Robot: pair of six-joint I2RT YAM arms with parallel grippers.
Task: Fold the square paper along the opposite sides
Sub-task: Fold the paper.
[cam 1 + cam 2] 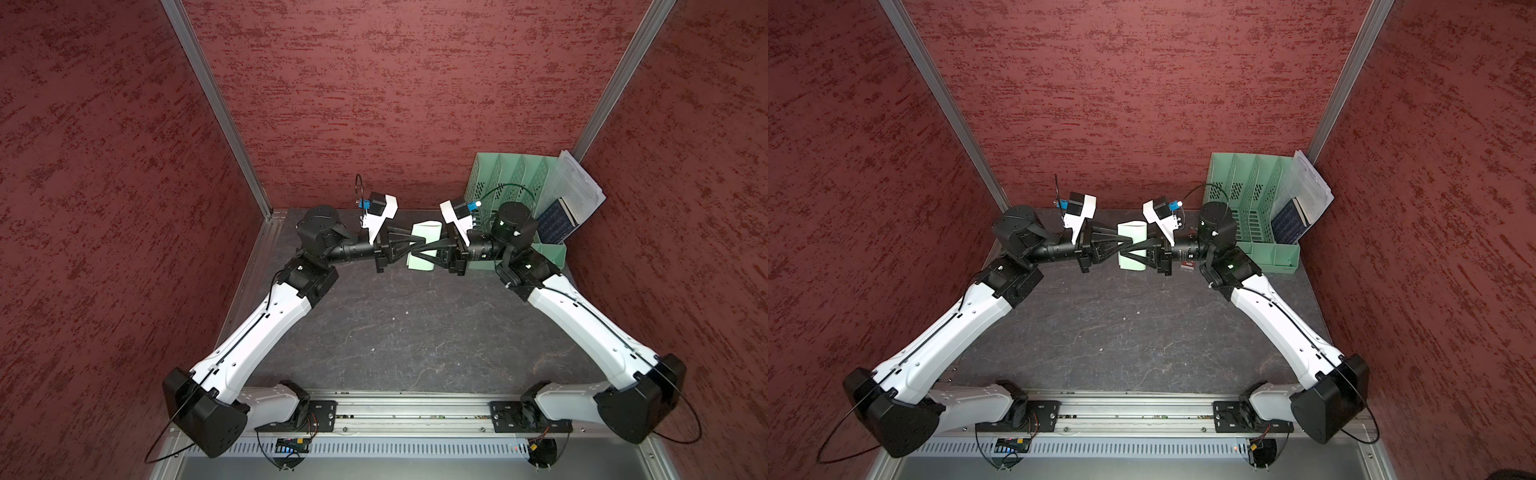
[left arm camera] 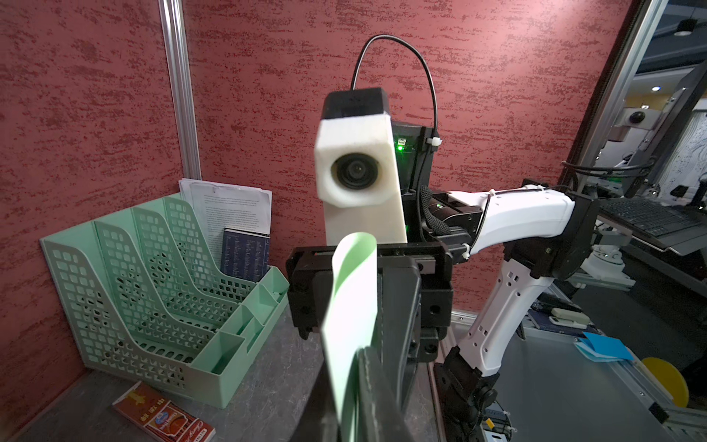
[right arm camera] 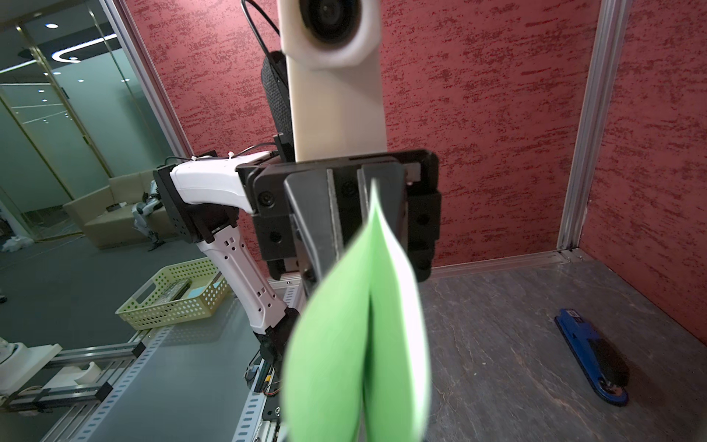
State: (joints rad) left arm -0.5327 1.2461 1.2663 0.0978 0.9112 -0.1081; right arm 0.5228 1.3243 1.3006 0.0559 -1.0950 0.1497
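From 9 o'clock the left arm [image 1: 257,328] reaches in, right arm [image 1: 582,324] from 3; both jaws clench the curled square paper [image 1: 428,230].

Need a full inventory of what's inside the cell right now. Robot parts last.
square paper: 1, pale green, held off the table between both end effectors, curled into a loop
file organizer: 1, mint green, back right corner of the table
printed sheets: small stack, white, standing at the organizer's right end
booklet: 1, dark blue, just in front of the sheets
packet: 1, red-orange, flat on the table by the organizer
stapler: 1, blue, flat on the table
table: 1, dark grey, marbled
walls: 3, red, textured
left end effector: 1, black, shut on the paper
right end effector: 1, black, shut on the paper
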